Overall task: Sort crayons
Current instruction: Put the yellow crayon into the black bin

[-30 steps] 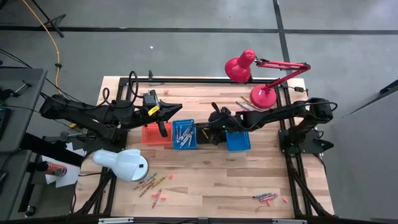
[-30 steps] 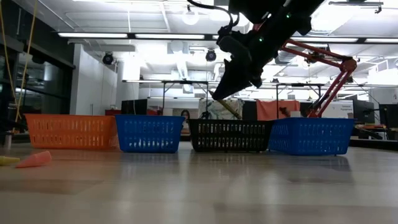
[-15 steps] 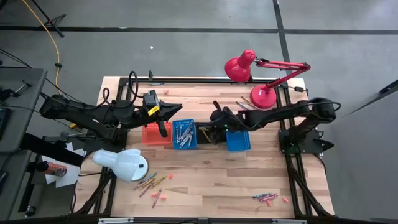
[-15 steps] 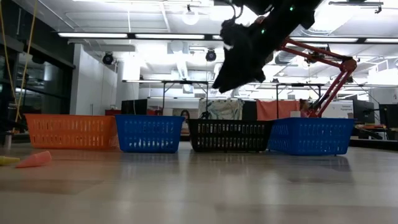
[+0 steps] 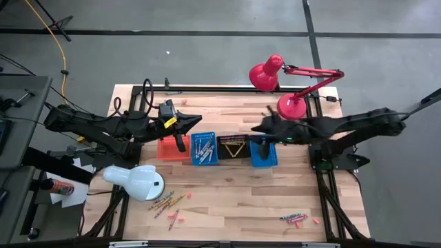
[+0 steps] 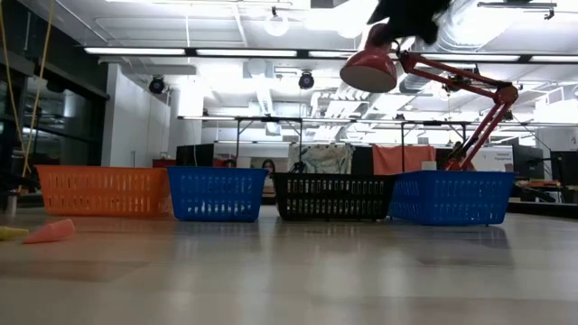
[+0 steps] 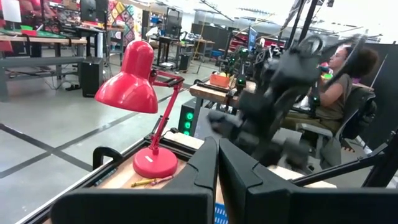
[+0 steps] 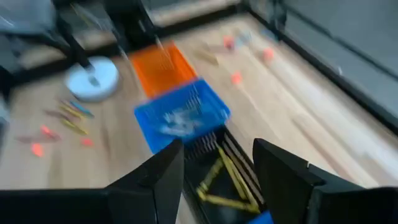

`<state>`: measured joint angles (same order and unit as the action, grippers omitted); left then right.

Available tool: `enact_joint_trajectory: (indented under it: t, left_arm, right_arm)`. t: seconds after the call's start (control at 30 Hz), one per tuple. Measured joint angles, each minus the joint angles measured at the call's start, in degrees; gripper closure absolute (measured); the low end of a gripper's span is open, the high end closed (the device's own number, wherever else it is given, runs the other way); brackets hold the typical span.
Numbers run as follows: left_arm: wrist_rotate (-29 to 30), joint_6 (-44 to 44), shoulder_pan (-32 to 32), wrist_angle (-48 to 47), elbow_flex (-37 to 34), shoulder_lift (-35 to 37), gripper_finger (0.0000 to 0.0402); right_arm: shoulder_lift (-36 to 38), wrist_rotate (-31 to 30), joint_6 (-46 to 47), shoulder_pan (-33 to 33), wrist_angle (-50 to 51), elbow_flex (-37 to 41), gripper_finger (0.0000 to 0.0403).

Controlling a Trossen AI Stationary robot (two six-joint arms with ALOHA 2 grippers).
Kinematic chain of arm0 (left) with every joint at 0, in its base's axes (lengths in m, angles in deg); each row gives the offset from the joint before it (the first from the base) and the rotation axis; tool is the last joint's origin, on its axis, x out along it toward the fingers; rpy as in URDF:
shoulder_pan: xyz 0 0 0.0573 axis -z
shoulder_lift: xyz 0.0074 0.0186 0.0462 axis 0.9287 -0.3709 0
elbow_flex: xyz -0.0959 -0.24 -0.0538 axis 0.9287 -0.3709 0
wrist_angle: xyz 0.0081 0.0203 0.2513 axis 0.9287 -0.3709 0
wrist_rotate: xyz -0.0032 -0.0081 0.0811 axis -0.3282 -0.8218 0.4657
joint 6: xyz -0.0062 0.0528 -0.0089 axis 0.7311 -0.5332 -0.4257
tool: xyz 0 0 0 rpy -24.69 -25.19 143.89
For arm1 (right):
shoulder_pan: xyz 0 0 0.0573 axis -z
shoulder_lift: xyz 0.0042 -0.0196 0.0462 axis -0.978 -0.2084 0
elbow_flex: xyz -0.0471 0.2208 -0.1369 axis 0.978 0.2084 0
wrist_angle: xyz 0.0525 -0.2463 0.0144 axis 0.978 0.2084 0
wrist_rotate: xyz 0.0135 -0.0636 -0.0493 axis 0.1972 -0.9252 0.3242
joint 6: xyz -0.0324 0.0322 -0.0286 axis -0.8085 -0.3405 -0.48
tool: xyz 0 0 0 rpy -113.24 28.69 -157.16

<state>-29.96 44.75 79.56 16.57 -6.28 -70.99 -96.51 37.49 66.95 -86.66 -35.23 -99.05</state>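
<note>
the right claw [image 8: 214, 165] hangs wide open and empty above the right blue basket [image 5: 231, 147]; a low sweep could clip its rim.

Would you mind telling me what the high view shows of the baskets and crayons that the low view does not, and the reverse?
Only the high view shows the baskets' contents: yellow crayons in the black basket, pale crayons in the left blue basket, plus loose crayons near the white lamp and more crayons at the table's near right. Only the low view shows the baskets' mesh side walls and the room behind. Both show four baskets in a row: the orange basket, blue, black, then the right blue basket.
</note>
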Motion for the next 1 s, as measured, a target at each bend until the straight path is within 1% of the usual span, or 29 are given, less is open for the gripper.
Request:
enact_joint_trajectory:
  t: [0.1,0.17,0.23,0.33,0.37,0.4,0.47,0.7,1.0]
  left_arm:
    - [-0.16,-0.02,0.00,0.00,0.00,0.00,0.0398]
    - [-2.78,-0.69,-0.01,-0.01,0.00,0.00,0.0398]
    - [-8.97,-2.65,-0.05,0.03,0.00,-0.22,0.0400]
    - [-19.16,-5.41,-0.61,-0.18,0.04,-1.32,0.0401]
    - [-21.59,-5.57,-0.86,0.06,0.04,-1.85,0.0401]
    - [-22.81,-5.56,-1.19,-0.02,0.04,-2.32,0.0401]
    - [-23.50,-5.54,-2.08,0.02,0.04,-3.48,0.0401]
    - [-23.52,-3.59,-5.06,0.35,0.02,-6.28,0.0401]
    - [-23.49,-4.04,-5.49,2.12,0.02,-6.64,0.0401]
  right_arm:
    - [3.48,-1.79,-0.14,-3.24,-3.72,0.00,0.0218]
    - [4.54,-1.79,-1.44,-4.67,-7.79,0.00,0.0218]
    - [4.70,-1.54,-3.10,-5.61,-12.21,0.00,0.0218]
    - [4.30,1.51,-5.42,-5.95,-17.71,0.02,0.0220]
    - [4.19,2.41,-5.76,-5.95,-18.89,0.03,0.0222]
    - [4.14,2.99,-5.98,-5.95,-19.61,0.08,0.0224]
    - [4.17,3.78,-6.10,-5.87,-21.12,0.09,0.0228]
    - [4.21,3.76,-6.46,-5.57,-21.76,0.09,0.0241]
    - [4.21,3.78,-5.56,-5.58,-21.48,0.09,0.0242]
